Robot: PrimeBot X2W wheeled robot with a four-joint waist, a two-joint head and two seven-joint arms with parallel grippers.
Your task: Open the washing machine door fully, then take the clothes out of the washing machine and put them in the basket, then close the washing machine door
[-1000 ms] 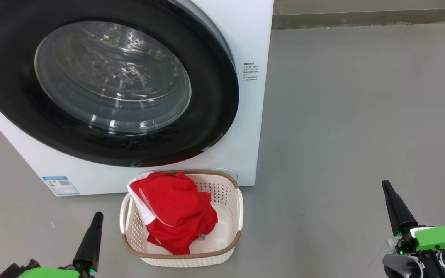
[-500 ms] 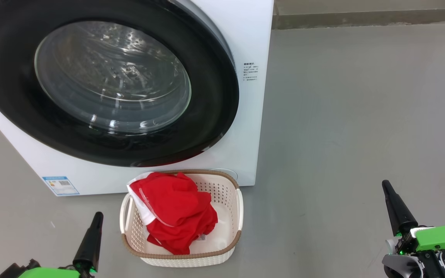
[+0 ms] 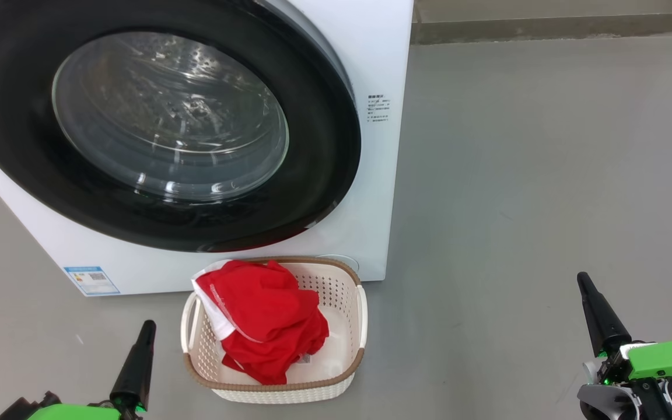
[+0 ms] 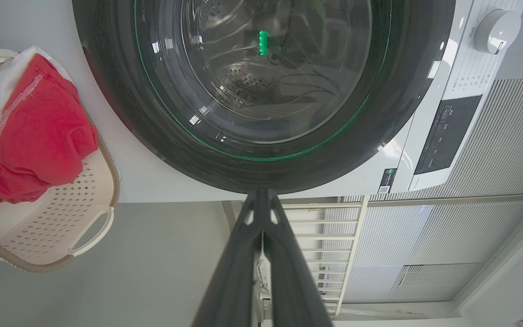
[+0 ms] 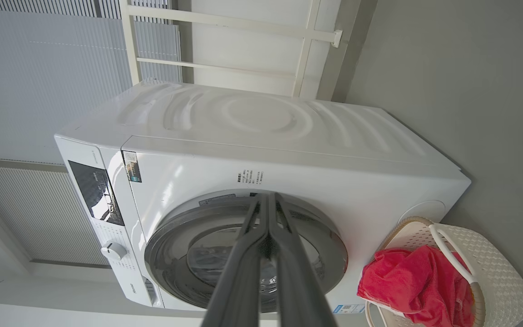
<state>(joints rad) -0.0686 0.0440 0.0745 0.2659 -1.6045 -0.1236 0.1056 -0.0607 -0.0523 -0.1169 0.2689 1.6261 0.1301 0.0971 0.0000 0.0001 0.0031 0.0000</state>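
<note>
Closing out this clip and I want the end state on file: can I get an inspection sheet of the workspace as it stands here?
Surface: grey floor, smooth; machine and basket stand on it.
Job's things: washing machine door shut on the white washing machine, no red seen through its glass; red clothes heaped in the basket, just in front of the machine.
Clutter: nothing seen.
Grippers: left gripper shut, empty, to the left of the basket; right gripper shut, empty, off to the right over the floor.
Cables: nothing seen.
Surroundings: pale ribbed wall panels and a white railing behind the machine.
</note>
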